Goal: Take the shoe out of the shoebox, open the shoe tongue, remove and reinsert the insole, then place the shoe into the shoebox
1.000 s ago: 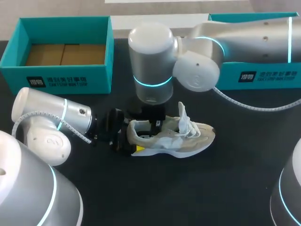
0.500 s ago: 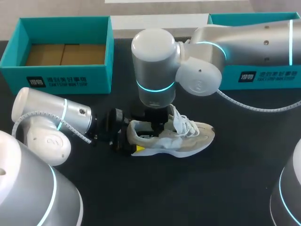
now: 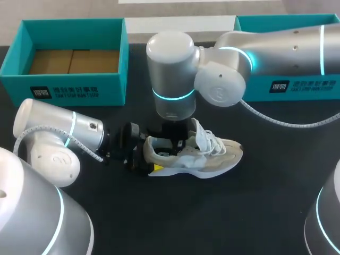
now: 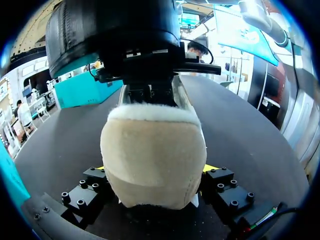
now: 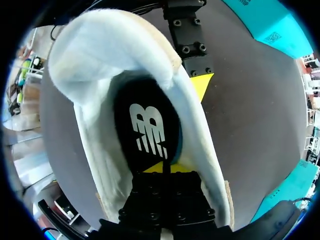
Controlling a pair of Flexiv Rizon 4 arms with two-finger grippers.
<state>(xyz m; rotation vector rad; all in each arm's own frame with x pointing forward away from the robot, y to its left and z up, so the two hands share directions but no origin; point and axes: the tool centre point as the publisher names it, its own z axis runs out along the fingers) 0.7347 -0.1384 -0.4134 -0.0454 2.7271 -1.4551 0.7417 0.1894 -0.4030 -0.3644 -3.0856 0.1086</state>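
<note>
A cream and white shoe [image 3: 218, 154] lies on its sole in the middle of the black table, toe to the right. My left gripper [image 3: 147, 162] is shut on its heel. In the left wrist view the heel [image 4: 152, 160] fills the gap between the yellow tips of my left gripper [image 4: 155, 172]. My right gripper [image 3: 172, 139] points straight down into the shoe's mouth. In the right wrist view its yellow tips [image 5: 162, 167] are pressed together on the front of the black insole [image 5: 145, 125], whose teal edge is lifted at one side. The tongue and laces [image 3: 204, 135] stand pushed forward.
An open teal shoebox [image 3: 69, 85] with brown card inside stands at the back left. A second teal box [image 3: 297, 85] sits at the back right, partly behind my right arm. A grey cable [image 3: 276, 119] trails over the table. There is free room in front of the shoe.
The tongue and laces, held high a second ago, have dropped lower. My right gripper moved down into the shoe's mouth and shut there. My left arm and the shoe stayed put.
</note>
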